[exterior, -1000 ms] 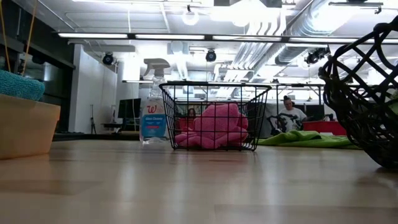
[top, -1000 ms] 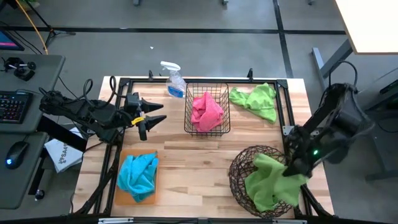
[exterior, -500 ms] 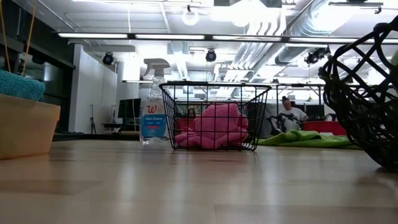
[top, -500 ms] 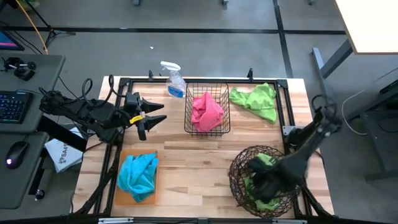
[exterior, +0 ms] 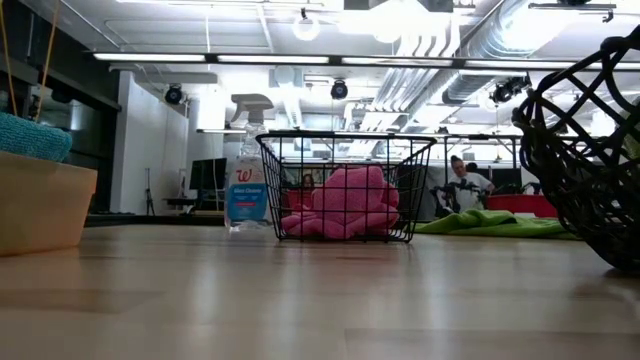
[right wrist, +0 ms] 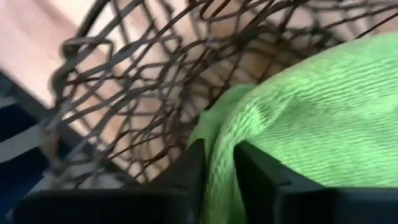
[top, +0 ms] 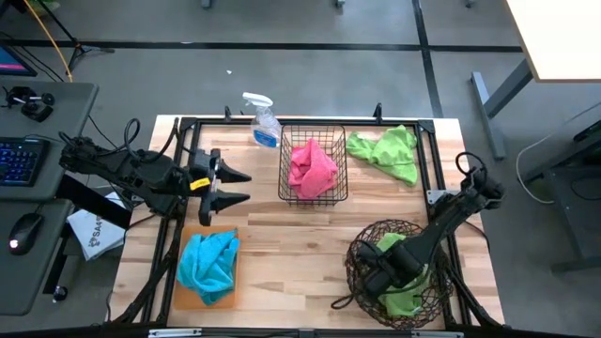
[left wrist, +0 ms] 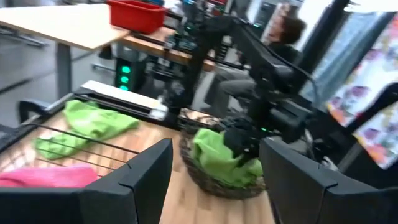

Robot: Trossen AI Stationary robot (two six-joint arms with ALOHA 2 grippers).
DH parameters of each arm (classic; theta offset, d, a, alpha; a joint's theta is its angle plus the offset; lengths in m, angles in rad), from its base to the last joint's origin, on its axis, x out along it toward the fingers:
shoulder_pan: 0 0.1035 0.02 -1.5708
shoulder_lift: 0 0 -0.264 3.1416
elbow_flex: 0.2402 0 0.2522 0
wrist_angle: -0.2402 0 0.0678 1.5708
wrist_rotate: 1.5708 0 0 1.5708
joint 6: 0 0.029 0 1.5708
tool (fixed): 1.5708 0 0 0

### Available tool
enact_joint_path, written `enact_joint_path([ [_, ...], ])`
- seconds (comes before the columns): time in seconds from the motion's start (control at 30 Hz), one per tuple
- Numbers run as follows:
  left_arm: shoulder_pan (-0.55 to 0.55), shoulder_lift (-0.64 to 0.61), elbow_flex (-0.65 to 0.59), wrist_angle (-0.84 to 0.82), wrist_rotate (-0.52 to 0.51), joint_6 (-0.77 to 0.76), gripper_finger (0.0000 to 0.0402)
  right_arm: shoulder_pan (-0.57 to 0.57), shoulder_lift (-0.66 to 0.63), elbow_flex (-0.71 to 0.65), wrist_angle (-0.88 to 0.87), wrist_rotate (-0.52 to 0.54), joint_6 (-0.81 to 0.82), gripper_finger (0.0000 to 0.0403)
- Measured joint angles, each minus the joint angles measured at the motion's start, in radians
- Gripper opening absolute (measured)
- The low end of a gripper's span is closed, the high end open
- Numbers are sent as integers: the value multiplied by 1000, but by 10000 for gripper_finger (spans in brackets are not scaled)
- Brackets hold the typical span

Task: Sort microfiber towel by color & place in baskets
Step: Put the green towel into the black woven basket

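Note:
My right gripper (top: 377,276) reaches down inside the round dark-brown twig basket (top: 355,252), opening to let go of a green towel (top: 406,293) that lies in it. A second green towel (top: 385,150) lies flat on the table's far right part. A pink towel (top: 313,167) sits in the black wire basket (top: 285,178). A blue towel (top: 208,263) rests on the orange tray (top: 185,299). My left gripper (top: 233,187) hovers open over the table's left side, beyond the tray. My right gripper is letting go of a fold of the green towel (right wrist: 219,163) between its two fingers (right wrist: 191,171), coming slanting down from the table's right side. The towel bunches up around the fingers and lies on the twig basket's bottom (right wrist: 155,118).
A clear spray bottle (top: 261,120) stands at the far edge, left of the wire basket. Bare wood lies in the table's middle between tray and twig basket. A black frame runs along the table's edges. A person (exterior: 468,185) sits in the room behind.
My right gripper has swung from the twig basket's right rim toward the table's left and down into the basket. The green towel, which hung over the basket's near right rim, has been drawn inside. My left gripper has shifted slightly toward the near edge.

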Motion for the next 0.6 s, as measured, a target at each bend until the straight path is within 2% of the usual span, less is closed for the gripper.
enact_joint_path([
  [0.23, 0, 0, 0, -1, 84, 47, 230, -8, -4, 0, 125, -170, -11, 194],
  [0.37, 0, 0, 0, -13, 128, 72, 230, -28, -43, 0, 125, -233, -2, 239],
  [0.5, 0, -1, 0, -44, 150, 101, 230, -63, -140, 0, 69, -215, 48, 260],
  [0.6, 1, -5, 0, -75, 157, 121, 230, -99, -234, 0, 5, -96, 124, 263],
])
